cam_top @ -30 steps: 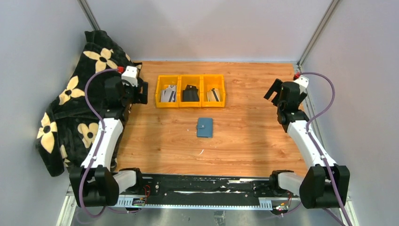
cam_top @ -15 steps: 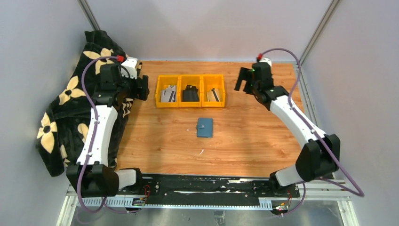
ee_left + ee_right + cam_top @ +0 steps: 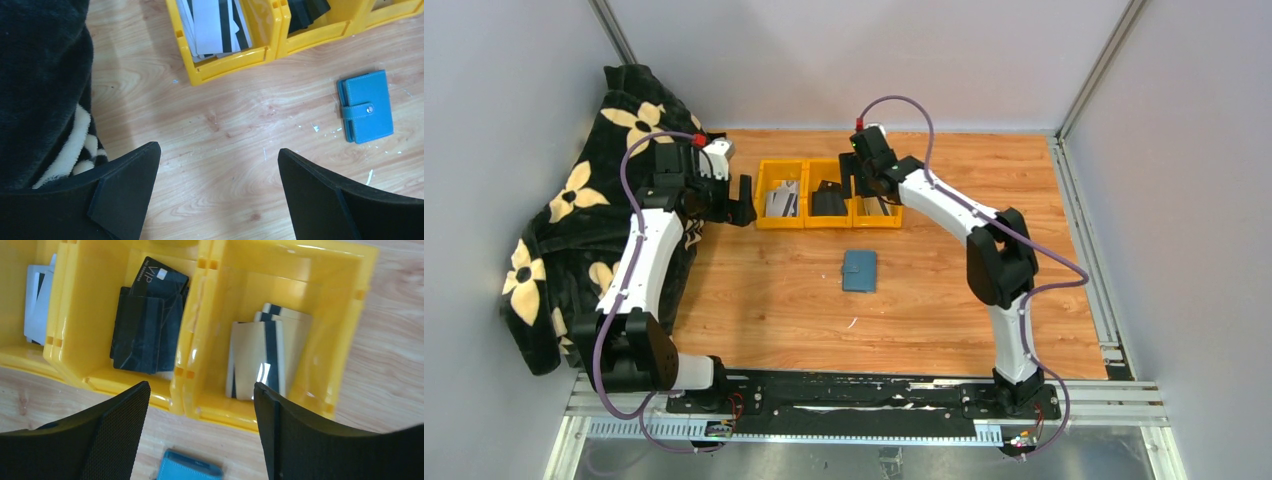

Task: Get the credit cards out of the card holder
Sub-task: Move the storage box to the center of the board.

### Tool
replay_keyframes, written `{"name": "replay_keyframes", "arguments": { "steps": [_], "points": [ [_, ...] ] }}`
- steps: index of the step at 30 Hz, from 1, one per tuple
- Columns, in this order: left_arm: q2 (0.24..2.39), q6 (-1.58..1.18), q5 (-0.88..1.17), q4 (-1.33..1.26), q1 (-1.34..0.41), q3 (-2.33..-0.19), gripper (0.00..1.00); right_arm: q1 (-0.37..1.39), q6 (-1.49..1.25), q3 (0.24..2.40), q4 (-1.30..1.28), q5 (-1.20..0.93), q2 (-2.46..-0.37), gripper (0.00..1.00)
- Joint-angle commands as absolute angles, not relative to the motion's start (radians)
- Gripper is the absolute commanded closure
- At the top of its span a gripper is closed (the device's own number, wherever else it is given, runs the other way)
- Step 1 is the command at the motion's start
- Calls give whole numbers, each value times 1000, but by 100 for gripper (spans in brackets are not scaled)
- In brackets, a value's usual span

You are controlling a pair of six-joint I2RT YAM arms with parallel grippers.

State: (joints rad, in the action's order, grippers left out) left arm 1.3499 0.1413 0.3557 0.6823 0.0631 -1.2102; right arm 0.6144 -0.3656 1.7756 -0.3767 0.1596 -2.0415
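The teal-blue card holder [image 3: 859,270] lies shut on the wooden table with its strap snapped. It also shows in the left wrist view [image 3: 365,106] and at the bottom edge of the right wrist view [image 3: 190,472]. No card shows in it. My left gripper [image 3: 738,203] [image 3: 217,150] is open and empty above bare wood, left of the bins. My right gripper [image 3: 856,192] [image 3: 201,387] is open and empty, hovering over the front wall between the middle and right bins, just beyond the holder.
Three joined yellow bins [image 3: 829,222] stand behind the holder. They hold pale striped cards [image 3: 215,25], dark cards [image 3: 145,335] and silvery cards [image 3: 260,360]. A black flowered blanket [image 3: 574,230] hangs at the left edge. Grey walls enclose the table.
My right arm has swung from the far right across to above the bins. My left gripper has shifted a little to the right. The holder has not moved.
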Motion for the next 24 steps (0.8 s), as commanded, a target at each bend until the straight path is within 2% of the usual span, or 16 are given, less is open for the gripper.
{"name": "replay_keyframes", "arguments": {
  "steps": [1,7,13,24],
  "points": [
    [1350,141,412,695,55,-1189,0,645,-344,1869,-426,187,-2128,22],
    [1357,167,437,718,52,-1183,0,656,-358,1905,-413,264,-2209,30],
    [1359,167,444,726,52,-1192,0,665,-395,1888,-400,326,-2231,47],
    [1358,176,468,739,52,-1214,0,677,-514,1666,-370,427,-2100,73]
  ]
}}
